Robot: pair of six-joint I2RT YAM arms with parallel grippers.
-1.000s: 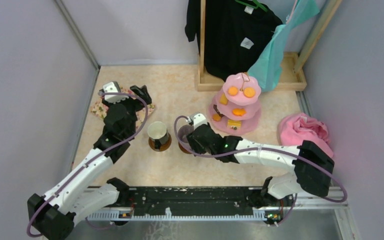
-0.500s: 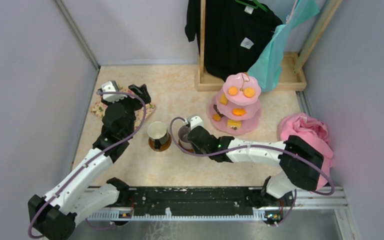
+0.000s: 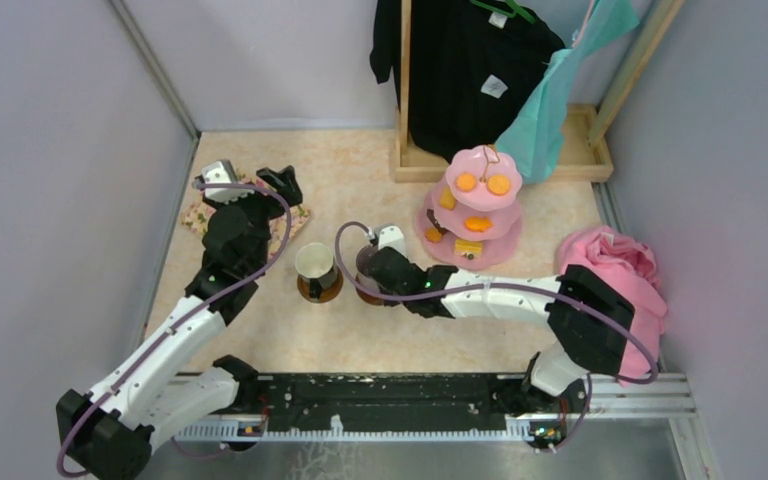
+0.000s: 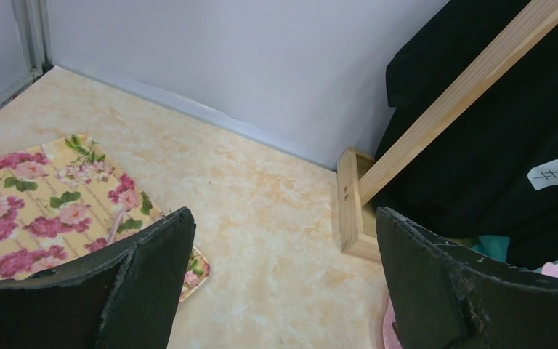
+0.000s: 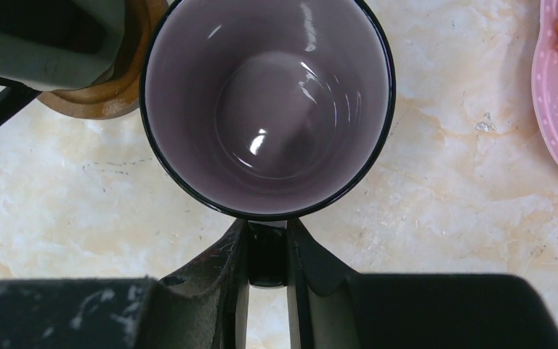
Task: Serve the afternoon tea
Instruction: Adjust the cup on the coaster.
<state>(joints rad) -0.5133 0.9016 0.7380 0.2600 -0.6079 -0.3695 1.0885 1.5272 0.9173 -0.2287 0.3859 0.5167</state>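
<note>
**Right gripper** (image 5: 267,234): your jaws are pinching the handle of the violet-grey mug (image 5: 269,109). The mug is showing a glossy violet-grey inside and a dark rim. It is sitting upright near the middle of the worktop (image 3: 280,335), just beside the cream mug (image 3: 315,264) on its brown coaster (image 3: 321,292). The pink three-tier stand (image 3: 472,212) is standing to its right.

**Left gripper** (image 4: 285,219): your jaws are standing spread, holding nothing, near the flower-patterned tray (image 4: 36,189).

**Writing:** the white tag (image 4: 550,173) on the black garment is bearing a mark too small to read.
</note>
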